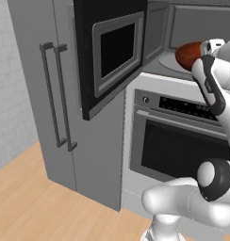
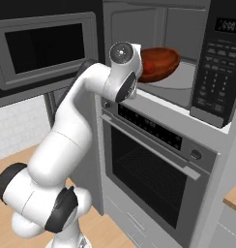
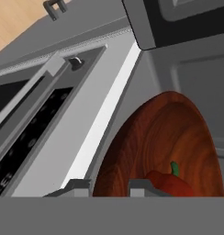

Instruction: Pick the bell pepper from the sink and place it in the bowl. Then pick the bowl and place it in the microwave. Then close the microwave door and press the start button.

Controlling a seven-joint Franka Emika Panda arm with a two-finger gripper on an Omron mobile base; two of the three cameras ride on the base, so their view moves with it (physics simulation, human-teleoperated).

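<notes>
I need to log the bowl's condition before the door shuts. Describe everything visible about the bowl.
The bowl is wide, shallow, glossy red-orange to dark red, with a wood-like grain inside. It sits tilted at the open microwave's mouth, above the turntable. The bell pepper, red with a green stem, lies inside it. The pincer holds it, its fingers either side of the near rim.

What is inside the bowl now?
The bowl holds the red pepper with its green stem up, near the rim by the gripper. The pepper's lower part is cut off at the bottom of the hand view.
</notes>
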